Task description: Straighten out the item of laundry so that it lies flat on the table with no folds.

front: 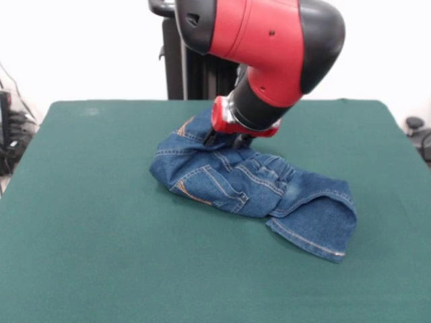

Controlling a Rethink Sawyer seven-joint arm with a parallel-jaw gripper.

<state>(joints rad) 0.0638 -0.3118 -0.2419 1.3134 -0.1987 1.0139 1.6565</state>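
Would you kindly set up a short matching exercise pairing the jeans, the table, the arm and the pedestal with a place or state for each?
Things:
1. jeans
2. table
3. arm
4. pedestal

Descriptions:
A. dark column behind the table's far edge
B. crumpled in folds, one leg end spread toward the front right
C. covered in plain green cloth
D. red and black, reaching down onto the denim

Pairs: 1-B, 2-C, 3-D, 4-A

The hand is mostly hidden, so its state cannot be told.

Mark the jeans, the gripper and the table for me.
jeans (252, 185): front view, on the bunched denim at the middle.
gripper (229, 140): front view, dark tips at the jeans' top.
table (87, 222): front view, bare green cloth.
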